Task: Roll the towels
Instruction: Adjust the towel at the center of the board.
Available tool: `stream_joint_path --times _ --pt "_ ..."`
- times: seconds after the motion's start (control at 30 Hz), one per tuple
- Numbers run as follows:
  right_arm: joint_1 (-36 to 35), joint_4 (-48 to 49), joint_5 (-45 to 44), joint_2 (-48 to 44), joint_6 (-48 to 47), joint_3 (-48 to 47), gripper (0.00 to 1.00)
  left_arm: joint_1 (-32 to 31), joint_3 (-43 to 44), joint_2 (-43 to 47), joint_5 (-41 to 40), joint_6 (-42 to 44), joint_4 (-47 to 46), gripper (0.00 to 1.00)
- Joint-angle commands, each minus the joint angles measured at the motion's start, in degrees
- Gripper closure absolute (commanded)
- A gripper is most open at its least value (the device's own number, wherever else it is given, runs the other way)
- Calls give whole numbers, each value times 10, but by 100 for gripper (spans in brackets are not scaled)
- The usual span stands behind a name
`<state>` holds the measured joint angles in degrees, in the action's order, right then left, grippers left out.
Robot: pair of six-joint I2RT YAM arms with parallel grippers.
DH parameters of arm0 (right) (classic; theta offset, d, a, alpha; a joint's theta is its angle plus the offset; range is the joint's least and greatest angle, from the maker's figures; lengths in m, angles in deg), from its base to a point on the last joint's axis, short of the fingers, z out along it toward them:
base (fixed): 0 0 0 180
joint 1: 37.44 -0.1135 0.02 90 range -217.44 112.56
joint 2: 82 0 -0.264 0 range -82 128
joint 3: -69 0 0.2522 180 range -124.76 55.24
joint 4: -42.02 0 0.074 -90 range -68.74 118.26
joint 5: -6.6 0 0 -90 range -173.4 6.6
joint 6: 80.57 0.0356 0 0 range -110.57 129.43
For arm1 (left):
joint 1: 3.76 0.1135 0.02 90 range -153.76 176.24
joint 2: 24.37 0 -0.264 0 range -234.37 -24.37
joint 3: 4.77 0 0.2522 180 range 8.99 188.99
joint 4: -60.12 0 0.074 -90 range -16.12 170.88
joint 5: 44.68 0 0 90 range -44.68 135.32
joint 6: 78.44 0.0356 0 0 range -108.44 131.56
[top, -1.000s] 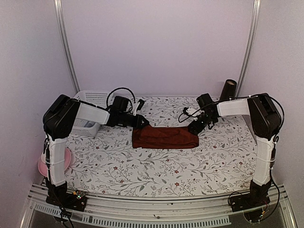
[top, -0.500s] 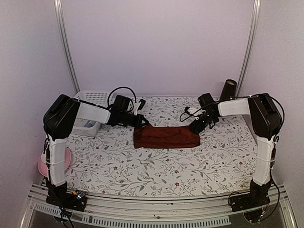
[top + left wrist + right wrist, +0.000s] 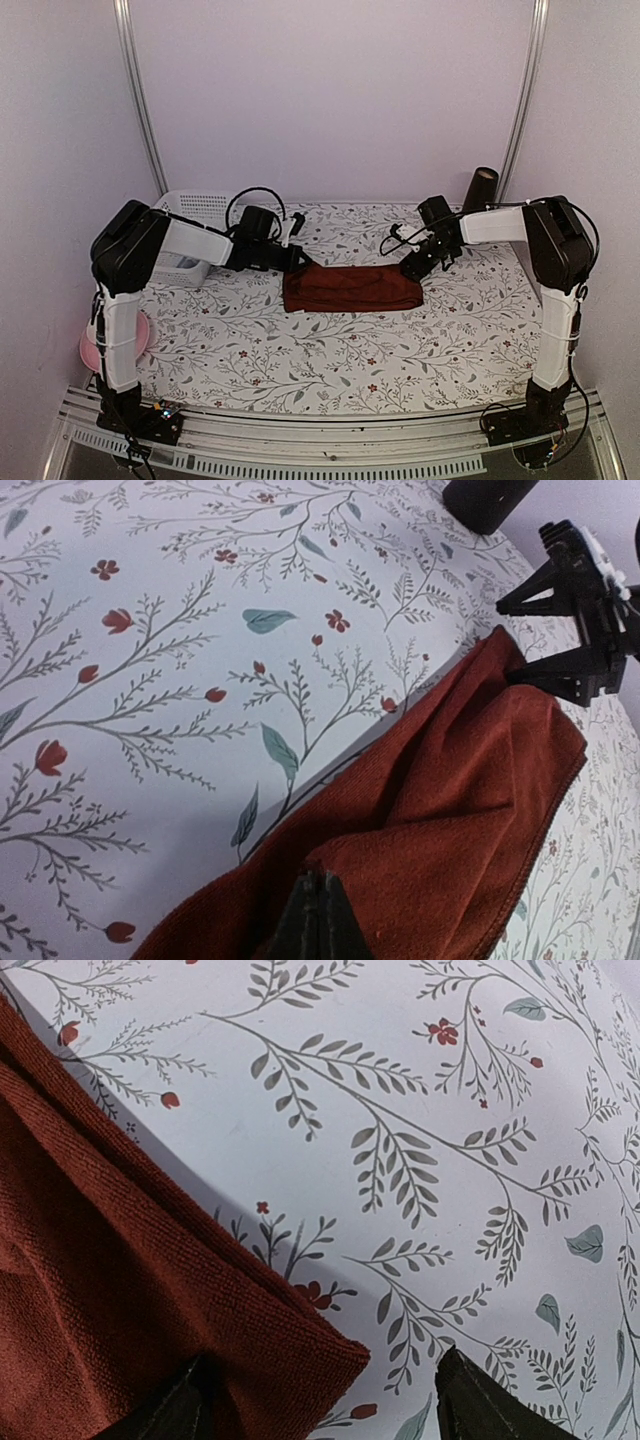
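A dark red-maroon towel [image 3: 350, 288] lies folded in a long strip across the middle of the flowered table. My left gripper [image 3: 300, 258] is at its left far corner, and the left wrist view shows the gripper [image 3: 318, 878] shut on a lifted fold of the towel [image 3: 450, 810]. My right gripper [image 3: 412, 268] is at the towel's right far corner. In the right wrist view the gripper [image 3: 320, 1360] stands open, one finger over the towel [image 3: 120, 1290], the other over bare cloth, with the corner between them.
A white basket [image 3: 190, 215] stands at the back left behind the left arm. A dark cylinder [image 3: 482, 188] stands upright at the back right corner. A pink plate [image 3: 90, 350] sits off the table's left edge.
My left gripper has closed on the towel's left corner, and that end of the towel has shifted slightly right. The right gripper has stayed open, nearly still.
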<state>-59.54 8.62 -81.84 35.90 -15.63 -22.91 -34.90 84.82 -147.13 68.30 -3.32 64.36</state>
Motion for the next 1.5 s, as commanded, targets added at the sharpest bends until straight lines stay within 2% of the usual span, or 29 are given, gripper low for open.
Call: stream_joint_path --times 0.0,0.2,0.37,0.4,0.43,0.5,0.53,0.7,1.0,1.47 --pt "7 1 -23 0 -3 2 24 -7 -50 41 -59 -17 -58 100" --pt "9 0 -21 -1 -3 3 24 -8 -85 79 -116 -20 -75 100" --pt "9 0 -22 -1 -3 3 24 -6 -64 60 -85 -25 -72 99" --pt "9 0 -24 -1 -4 3 24 -6 -51 50 -72 -26 -67 84" --pt "9 0 -24 -2 -4 3 24 -6 -39 36 -57 -28 -64 76" --pt "9 -1 -24 -3 -4 3 24 -5 -15 17 -29 -32 -60 65" --pt "9 -1 -24 -4 -4 3 24 -4 -3 7 -18 -33 -55 63" --pt "9 -2 -22 -6 -5 3 24 -2 46 -34 24 -30 -23 60" --pt "9 -5 -16 -4 -3 3 24 0 68 -59 28 -4 14 59" --pt "9 -5 -19 -2 -4 2 24 1 62 -59 28 6 26 68"
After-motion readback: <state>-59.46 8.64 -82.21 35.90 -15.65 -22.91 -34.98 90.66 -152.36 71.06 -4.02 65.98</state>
